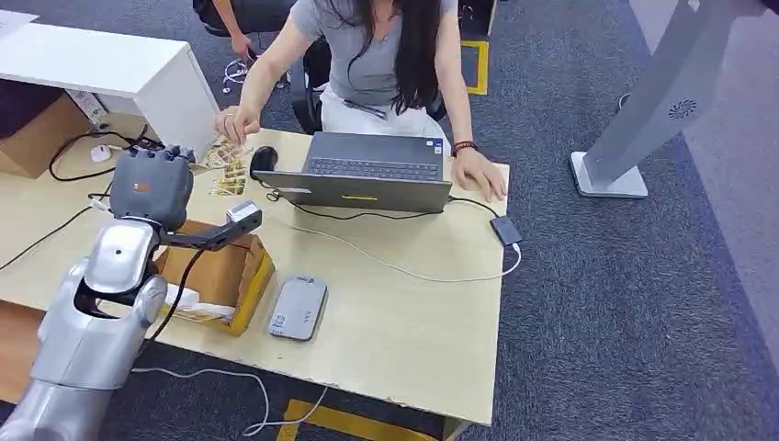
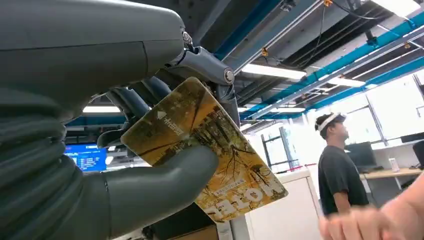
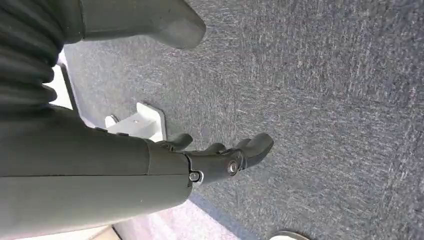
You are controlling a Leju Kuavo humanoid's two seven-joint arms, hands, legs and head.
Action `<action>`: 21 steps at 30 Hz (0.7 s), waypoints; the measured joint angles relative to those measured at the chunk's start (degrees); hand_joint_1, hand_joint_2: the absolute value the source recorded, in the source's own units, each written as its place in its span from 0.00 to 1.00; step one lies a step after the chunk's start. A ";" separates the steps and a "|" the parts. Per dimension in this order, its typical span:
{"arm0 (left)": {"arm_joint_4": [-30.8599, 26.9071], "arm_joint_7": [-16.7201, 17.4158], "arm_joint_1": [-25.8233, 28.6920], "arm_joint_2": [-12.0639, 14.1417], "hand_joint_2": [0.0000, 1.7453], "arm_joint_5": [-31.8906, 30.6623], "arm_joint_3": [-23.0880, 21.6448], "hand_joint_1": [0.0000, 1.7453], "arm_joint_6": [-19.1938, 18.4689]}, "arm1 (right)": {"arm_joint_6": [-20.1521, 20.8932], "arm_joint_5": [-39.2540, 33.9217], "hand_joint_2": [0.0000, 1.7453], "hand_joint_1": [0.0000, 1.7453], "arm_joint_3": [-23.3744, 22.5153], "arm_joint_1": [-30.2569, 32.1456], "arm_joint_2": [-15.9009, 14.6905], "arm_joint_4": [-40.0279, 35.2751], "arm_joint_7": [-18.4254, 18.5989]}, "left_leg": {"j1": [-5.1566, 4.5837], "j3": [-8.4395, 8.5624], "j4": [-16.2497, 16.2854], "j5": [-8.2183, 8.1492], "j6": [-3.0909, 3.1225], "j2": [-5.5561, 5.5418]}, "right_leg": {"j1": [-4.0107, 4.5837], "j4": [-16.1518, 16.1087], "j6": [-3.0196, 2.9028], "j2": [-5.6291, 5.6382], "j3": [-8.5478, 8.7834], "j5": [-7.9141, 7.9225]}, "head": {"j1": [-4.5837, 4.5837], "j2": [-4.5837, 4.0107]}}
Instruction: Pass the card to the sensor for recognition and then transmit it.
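Card (image 2: 210, 150) yellow with tree print, pinched by left robot hand (image 2: 125, 150).

This is an office. A person (image 1: 386, 64) sits at a desk (image 1: 413, 312) with a laptop (image 1: 367, 170) and cables. The floor is grey carpet (image 1: 634, 303). Long ceiling lights (image 2: 272, 71), blue pipes (image 2: 350, 57) and big windows (image 2: 395, 107) show too.

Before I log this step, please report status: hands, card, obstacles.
Left hand holds the card, raised near the person's hand. Right hand empty, fingers apart, above carpet. Grey sensor on desk, unobstructed.
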 joint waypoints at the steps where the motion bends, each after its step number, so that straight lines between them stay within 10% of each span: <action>1: -0.02 0.00 0.05 0.00 1.00 0.00 0.00 1.00 0.00 | 0.11 -0.52 1.00 0.00 0.63 0.45 0.00 -0.37 0.26 | 0.00 0.00 0.00 0.00 0.00 -0.01 | 0.00 0.00 0.00 -0.01 0.02 0.00 | -0.02 0.00; 13: -0.74 -2.14 2.67 -0.33 1.00 0.00 1.48 1.00 0.37 | -0.44 -3.04 1.00 0.00 8.87 5.21 0.46 -3.00 1.82 | 0.00 -0.04 -0.02 0.01 0.00 -0.06 | 0.00 0.02 -0.01 -0.06 0.01 -0.01 | -0.02 0.00; 21: -3.28 -7.43 7.24 -6.53 1.00 0.00 0.53 1.00 1.24 | -2.38 -3.45 1.00 0.00 12.31 5.53 0.68 -1.91 -0.04 | -0.02 -0.05 0.00 0.00 0.00 -0.05 | -0.02 -0.01 0.01 -0.05 0.01 0.01 | 0.02 0.00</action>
